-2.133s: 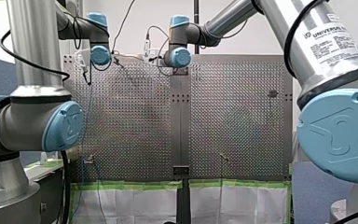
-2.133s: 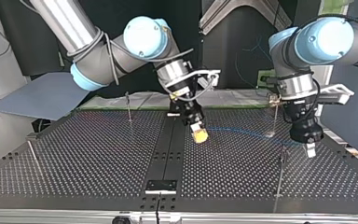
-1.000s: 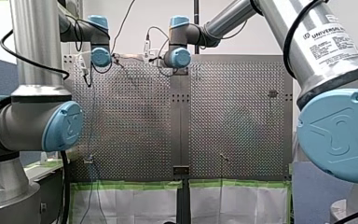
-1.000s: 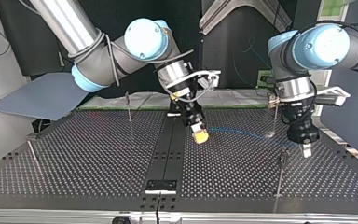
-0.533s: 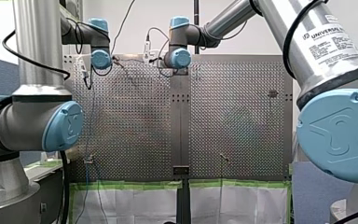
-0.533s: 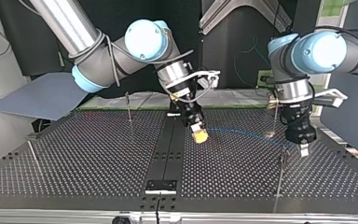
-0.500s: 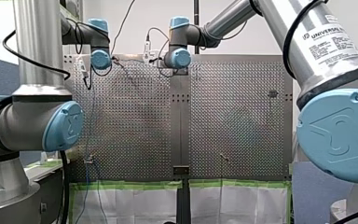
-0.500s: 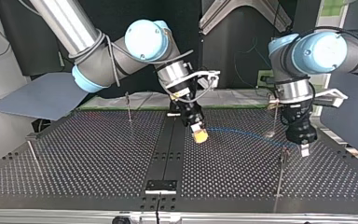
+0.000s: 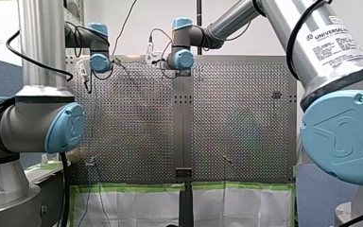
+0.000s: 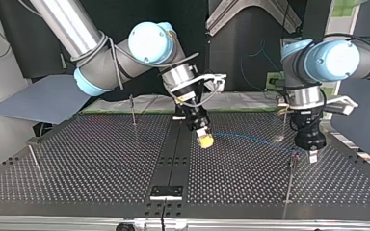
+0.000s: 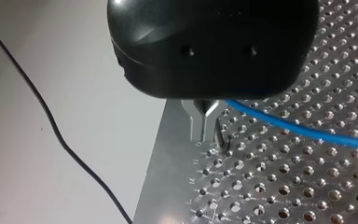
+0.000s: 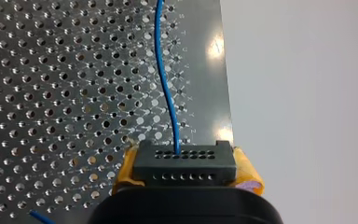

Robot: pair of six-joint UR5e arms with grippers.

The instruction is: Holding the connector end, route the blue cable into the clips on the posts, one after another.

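My left claw has drifted toward the top view's left, nearer the post; whether it is open I cannot tell. My right claw stays clamped on the connector, the blue cable trailing over the tabletop.

My right arm is slanting down from the upper left, and my right gripper is hanging over the middle of the perforated table, its yellow pads pinching the end of the blue cable. The cable is running rightward in a shallow arc toward the top of a thin post at the lower right. My left gripper is hovering just beside that top. Other posts are standing at centre right, left of centre and far left.
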